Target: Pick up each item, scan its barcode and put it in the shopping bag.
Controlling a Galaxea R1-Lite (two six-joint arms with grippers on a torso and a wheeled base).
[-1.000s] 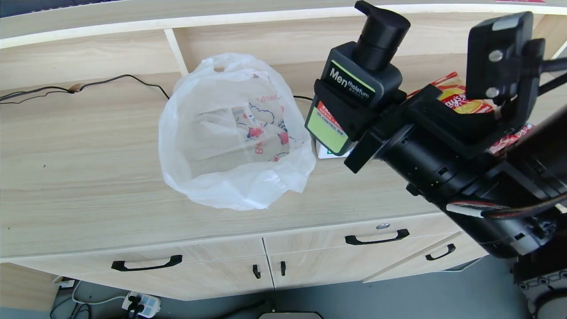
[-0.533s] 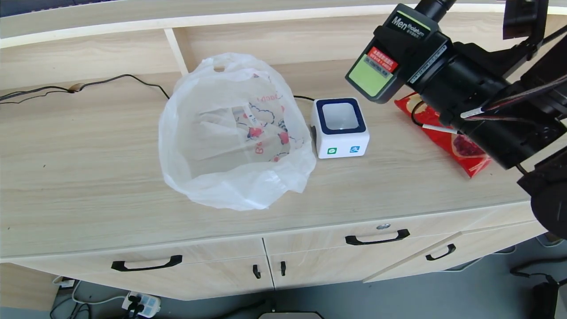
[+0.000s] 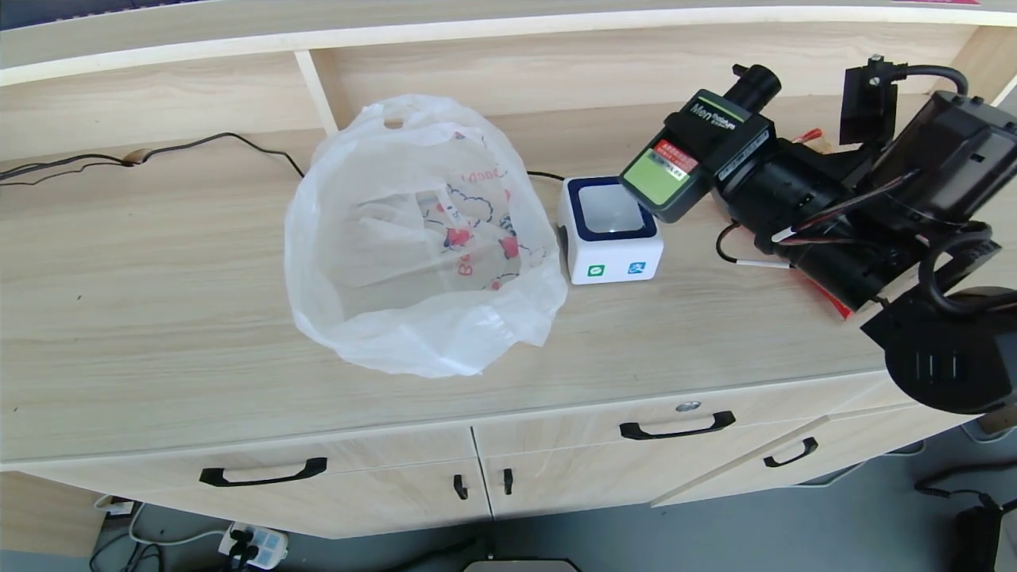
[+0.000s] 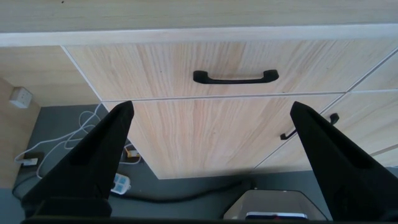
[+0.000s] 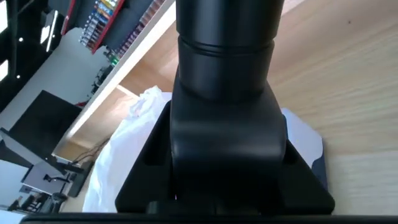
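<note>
My right gripper (image 3: pixel 727 163) is shut on a black pump bottle (image 3: pixel 666 176) with a green label. It holds the bottle tilted just above the right rim of the white barcode scanner (image 3: pixel 610 253). In the right wrist view the bottle (image 5: pixel 224 124) stands close up, with the scanner (image 5: pixel 308 146) and the bag (image 5: pixel 134 155) behind it. The white plastic shopping bag (image 3: pixel 421 238) stands open left of the scanner. A red snack packet (image 3: pixel 833 300) lies mostly hidden under the right arm. My left gripper (image 4: pixel 211 162) is open, down in front of the drawer fronts.
A black cable (image 3: pixel 159 151) runs along the back left of the wooden counter (image 3: pixel 143 318). A raised back shelf with an upright divider (image 3: pixel 316 87) closes the far side. Drawers with black handles (image 3: pixel 675 429) sit under the counter's front edge.
The right arm has carried the bottle away from the camera, first up and right, then down to the scanner's right rim. The scanner, once hidden behind the bottle, now shows.
</note>
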